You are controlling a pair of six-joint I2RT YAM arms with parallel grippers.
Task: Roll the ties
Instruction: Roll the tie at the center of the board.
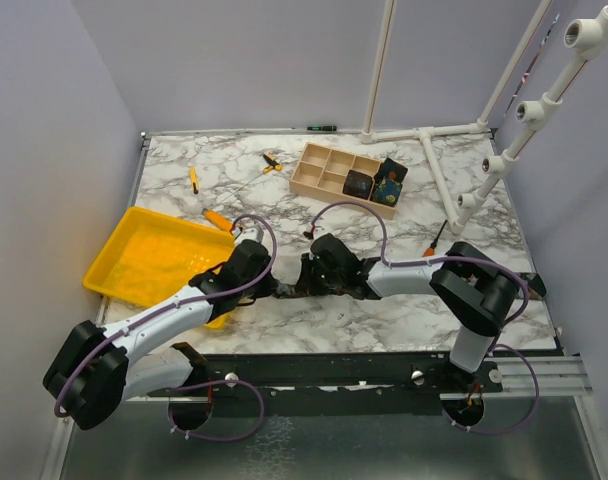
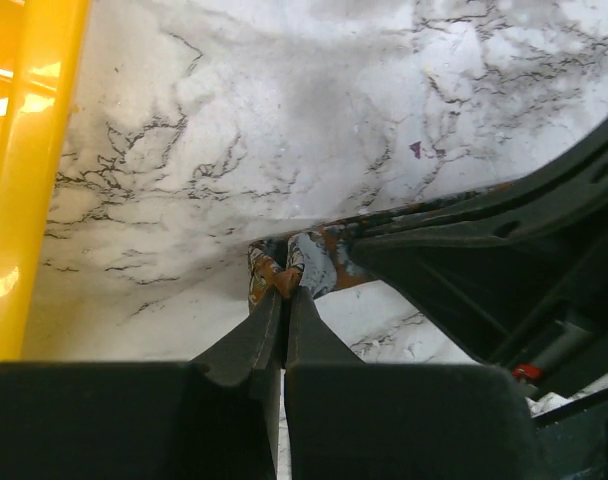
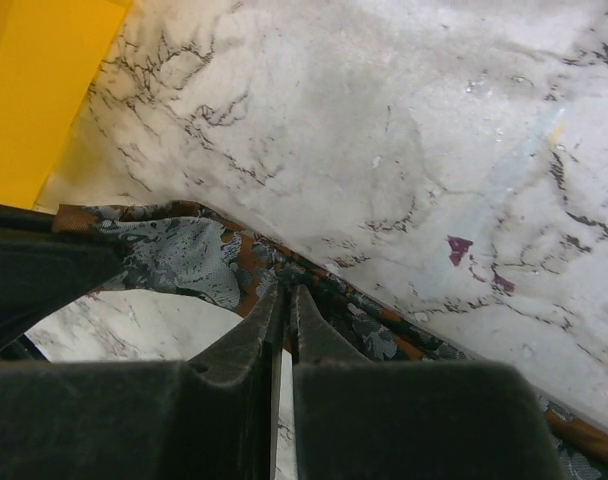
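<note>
Rolling is judged barely begun: from above, the tie [image 1: 284, 292] lies by the near edge of the table [image 1: 414, 310] between left gripper [image 1: 264, 283] and right gripper [image 1: 306, 280], yellow tray [image 1: 134, 250] just left. Left wrist: fingers [image 2: 264, 335] clamped on its end. Right wrist: fingers [image 3: 254, 340] pinched on the strip; the end must be turned over, and open room is left farther away.

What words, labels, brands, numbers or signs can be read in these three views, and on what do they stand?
No readable text in any view.
Rust-brown mottled fabric tie, pinched by the left end effector and right end effector: pattern only, no letters.
Dark rolled ties in the pale wooden compartment box: prints too small to read.
Small dark bar at the table's far edge: too small to read.
</note>
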